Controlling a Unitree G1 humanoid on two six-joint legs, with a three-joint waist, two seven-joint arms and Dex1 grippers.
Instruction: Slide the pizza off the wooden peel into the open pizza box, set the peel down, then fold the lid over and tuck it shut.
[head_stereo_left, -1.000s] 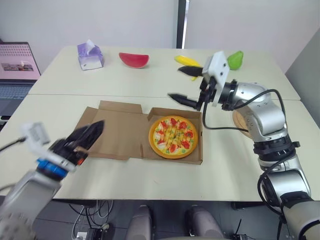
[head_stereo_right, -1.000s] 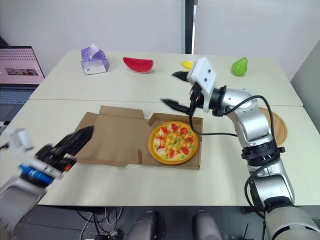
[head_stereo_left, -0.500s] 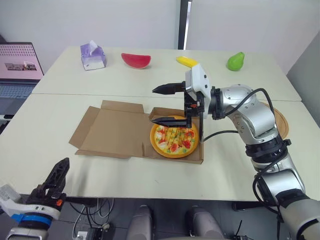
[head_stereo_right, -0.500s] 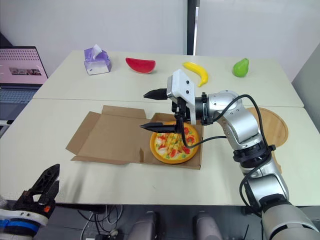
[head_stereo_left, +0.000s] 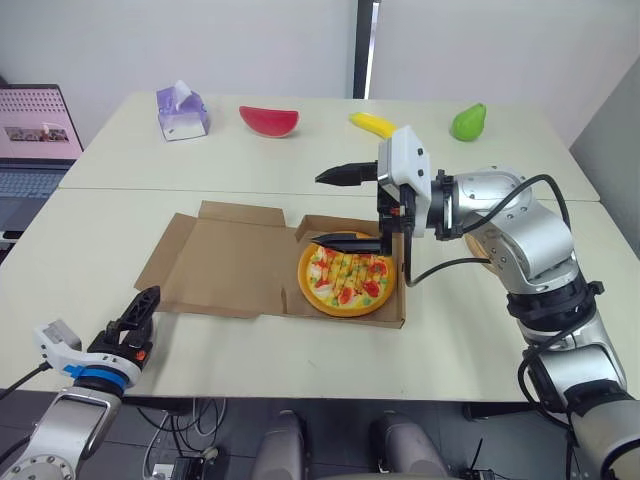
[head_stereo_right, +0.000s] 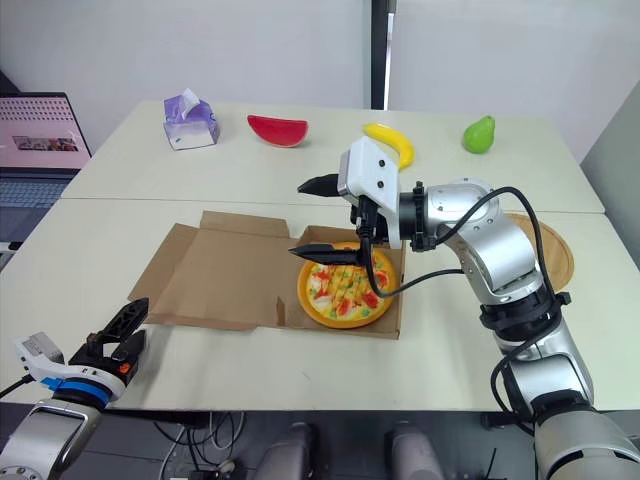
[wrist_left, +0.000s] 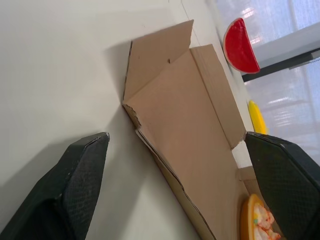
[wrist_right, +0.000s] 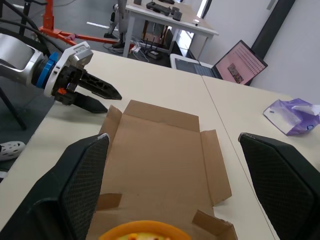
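while the round pizza (head_stereo_left: 347, 279) lay in the flat brown cardboard box (head_stereo_left: 225, 262) on a pale desk (head_stereo_left: 300, 352), right tool (head_stereo_left: 318, 209) and left tool (head_stereo_left: 138, 320) gaped apart.

The open lid (head_stereo_left: 225, 262) lay flat on the table (head_stereo_left: 260, 350), with bare tabletop to its left, in front of it and behind it. Over the box's back wall the right gripper (head_stereo_left: 318, 209) hung with fingers spread, one behind the other, taking up the room above the pizza (head_stereo_left: 347, 279). The left gripper (head_stereo_left: 138, 318), fingers apart, sat low at the table's near left corner, close to the lid. The peel (head_stereo_right: 553, 250) lay right of the box. The tissue box (head_stereo_left: 180, 110), watermelon slice (head_stereo_left: 268, 120), banana (head_stereo_left: 372, 122) and pear (head_stereo_left: 467, 121) stood well back.
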